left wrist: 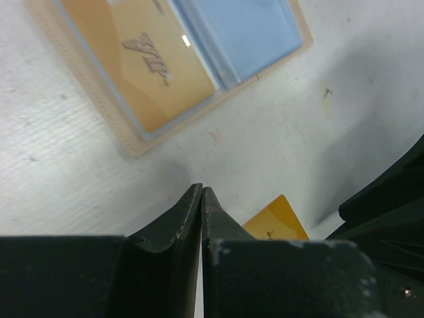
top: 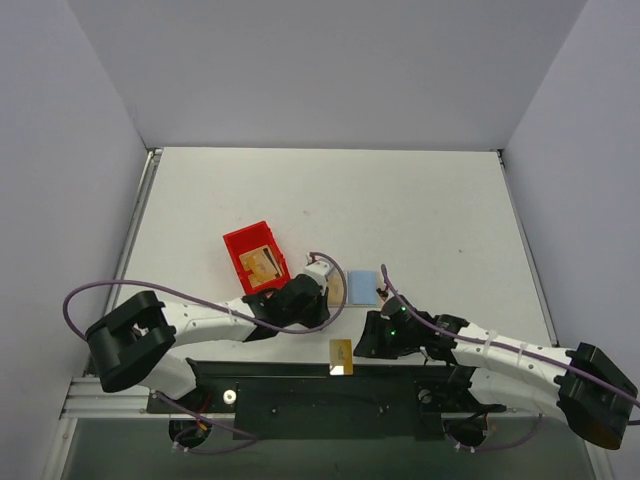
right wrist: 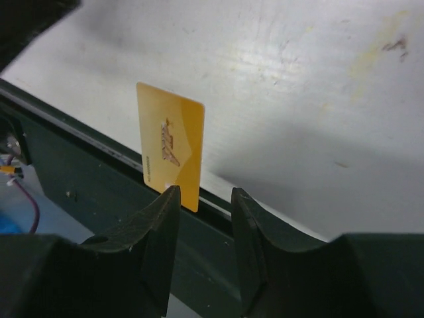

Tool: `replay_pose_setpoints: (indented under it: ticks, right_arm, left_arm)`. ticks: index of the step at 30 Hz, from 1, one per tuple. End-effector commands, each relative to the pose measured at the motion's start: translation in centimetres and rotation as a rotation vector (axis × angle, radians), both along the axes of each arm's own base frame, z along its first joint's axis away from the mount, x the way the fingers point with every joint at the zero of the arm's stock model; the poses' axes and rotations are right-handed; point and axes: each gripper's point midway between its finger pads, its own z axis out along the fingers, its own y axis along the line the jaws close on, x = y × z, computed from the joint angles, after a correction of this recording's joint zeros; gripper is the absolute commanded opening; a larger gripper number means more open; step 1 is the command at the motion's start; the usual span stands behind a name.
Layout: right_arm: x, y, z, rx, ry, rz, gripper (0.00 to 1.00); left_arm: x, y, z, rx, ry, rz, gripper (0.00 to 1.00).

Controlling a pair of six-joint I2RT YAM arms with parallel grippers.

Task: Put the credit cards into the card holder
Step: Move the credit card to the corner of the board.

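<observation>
**Desk:** What's on the left?

**Operator:** My left pincer (left wrist: 201,189) hangs near the open card holder (left wrist: 132,142). Its jaws are pressed together on nothing. One credit card (left wrist: 142,73) sits in the holder's pocket, beside the blue lining.

**Desk:** And to the right?

**Operator:** A second credit card (right wrist: 171,142) lies at the near edge of the worktop (top: 400,210), overhanging the black rail (right wrist: 66,172). I reckon that makes it easier to pinch. My right pincer (right wrist: 204,195) stands partly spread just before it, holding nothing.

Left arm (top: 200,320) and right arm (top: 510,355): white shells, chunky black joints, thin purple cable (top: 100,288) looping along each. Tiny green lights (top: 393,333) near the right wrist, LEDs I think. Left end effector (left wrist: 201,192) is matte black, pale scuffs.
</observation>
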Motion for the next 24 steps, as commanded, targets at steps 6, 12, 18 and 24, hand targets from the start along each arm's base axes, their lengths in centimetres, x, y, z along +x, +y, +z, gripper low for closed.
replay_pose_setpoints:
  ticks: [6, 12, 18, 24]
  right_arm:
    - [-2.9, 2.2, 0.4, 0.185, 0.121, 0.041, 0.33]
    - [-3.3, 1.5, -0.4, 0.172, 0.125, 0.035, 0.35]
    - [-3.3, 1.7, -1.2, 0.173, 0.139, 0.029, 0.36]
    - [-3.3, 2.0, -1.9, 0.171, 0.158, 0.026, 0.36]
  left_arm:
    - [-3.4, -3.7, -1.2, -0.025, 0.008, -0.105, 0.13]
    - [-4.6, -3.9, -2.2, -0.006, 0.032, -0.115, 0.12]
    - [-5.3, -3.3, -2.9, 0.025, 0.048, -0.105, 0.10]
    - [-5.8, -2.5, -3.6, 0.038, 0.065, -0.086, 0.09]
